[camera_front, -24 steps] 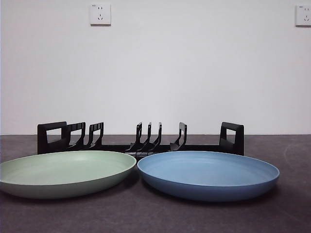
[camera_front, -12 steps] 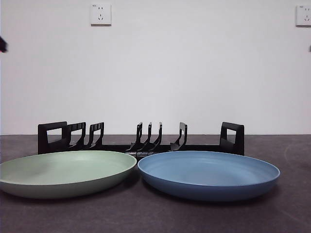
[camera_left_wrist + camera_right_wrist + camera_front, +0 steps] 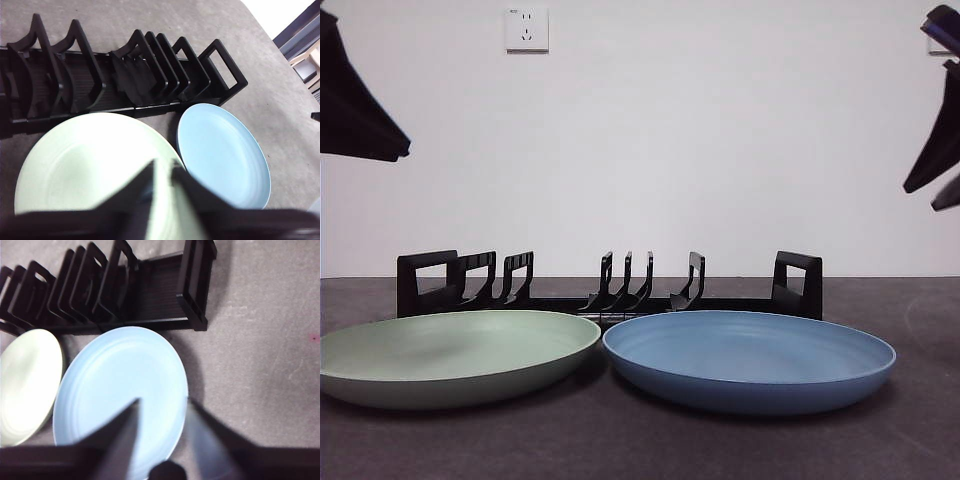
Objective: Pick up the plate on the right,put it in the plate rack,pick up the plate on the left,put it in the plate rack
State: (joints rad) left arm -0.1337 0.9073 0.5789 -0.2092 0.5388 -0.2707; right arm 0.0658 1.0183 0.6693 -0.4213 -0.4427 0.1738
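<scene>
A pale green plate (image 3: 450,350) lies flat on the left and a blue plate (image 3: 750,355) on the right, their rims almost touching. The black plate rack (image 3: 610,300) stretches behind both, with nothing in it. My left gripper (image 3: 162,170) hovers high over the green plate (image 3: 90,165), with only a thin slit between its jaws and nothing held. In the front view it shows as a dark tip (image 3: 390,150) at the top left. My right gripper (image 3: 164,405) hangs open above the blue plate (image 3: 120,385), seen at the top right (image 3: 932,195).
The dark grey table (image 3: 920,420) runs bare to the right of the blue plate and in front of both. A white wall with two sockets (image 3: 526,29) stands behind the rack. Furniture (image 3: 305,55) shows past the table's far corner.
Both arms have come into the front view, one at each top corner, and hang lower than half a second ago. Plates and rack have not moved.
</scene>
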